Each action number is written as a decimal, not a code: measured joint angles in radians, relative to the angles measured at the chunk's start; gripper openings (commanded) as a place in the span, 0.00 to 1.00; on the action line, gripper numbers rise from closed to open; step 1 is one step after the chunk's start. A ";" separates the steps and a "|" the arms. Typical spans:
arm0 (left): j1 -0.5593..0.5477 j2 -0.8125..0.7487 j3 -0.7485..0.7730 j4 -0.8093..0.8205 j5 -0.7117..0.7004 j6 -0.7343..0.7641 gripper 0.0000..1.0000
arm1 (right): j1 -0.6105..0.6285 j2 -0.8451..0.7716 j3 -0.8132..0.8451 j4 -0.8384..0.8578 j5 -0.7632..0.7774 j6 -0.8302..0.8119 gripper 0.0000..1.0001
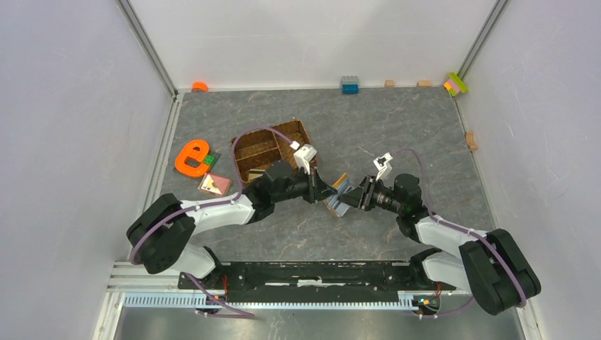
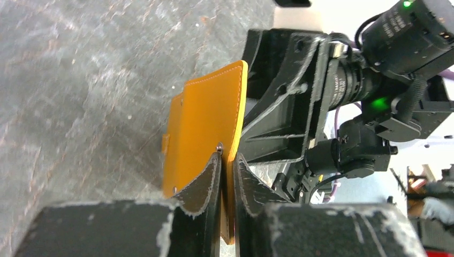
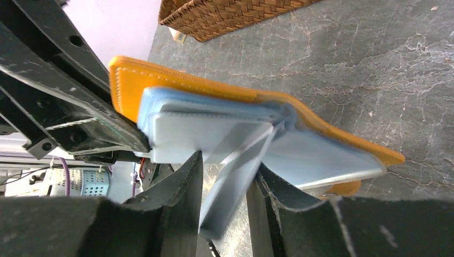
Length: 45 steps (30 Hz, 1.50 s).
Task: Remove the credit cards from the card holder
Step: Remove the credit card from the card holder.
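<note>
The left end effector (image 2: 227, 158) is pinching one orange edge of the card holder (image 2: 206, 118), its fingers pressed close on the leather. It is holding the holder open over the counter (image 1: 397, 127), near the woven tray (image 3: 225, 16) and just off the tray's near right corner. The right end effector (image 3: 229, 163) has its fingers part open around a flap of the blue-grey lining, on the side of the holder facing away from the tray.
</note>
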 measured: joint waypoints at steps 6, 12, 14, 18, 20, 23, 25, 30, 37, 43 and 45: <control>-0.008 -0.024 -0.189 0.116 -0.098 -0.168 0.14 | 0.001 0.014 0.029 -0.068 0.002 -0.017 0.45; -0.014 0.044 -0.288 0.208 -0.145 -0.275 0.14 | 0.054 0.096 0.082 -0.106 0.012 -0.046 0.45; -0.015 0.080 -0.296 0.269 -0.153 -0.294 0.15 | 0.088 0.137 0.117 -0.135 0.024 -0.071 0.46; -0.015 0.182 -0.298 0.398 -0.156 -0.326 0.21 | 0.129 0.207 0.161 -0.161 0.036 -0.098 0.49; -0.014 0.227 -0.300 0.446 -0.156 -0.335 0.25 | 0.135 0.225 0.162 -0.163 0.037 -0.100 0.49; -0.014 0.276 -0.322 0.531 -0.153 -0.345 0.32 | 0.137 0.230 0.162 -0.164 0.051 -0.101 0.52; -0.014 0.285 -0.336 0.564 -0.147 -0.348 0.37 | 0.138 0.225 0.162 -0.167 0.071 -0.106 0.54; -0.014 0.286 -0.336 0.591 -0.132 -0.348 0.51 | 0.145 0.171 0.162 -0.203 0.134 -0.134 0.54; -0.014 0.343 -0.296 0.596 -0.090 -0.351 0.35 | 0.152 0.153 0.162 -0.235 0.186 -0.159 0.53; -0.010 0.385 -0.285 0.612 -0.063 -0.363 0.06 | 0.152 0.110 0.161 -0.240 0.206 -0.160 0.53; -0.005 0.385 -0.278 0.615 -0.056 -0.362 0.04 | 0.152 0.068 0.161 -0.247 0.223 -0.167 0.55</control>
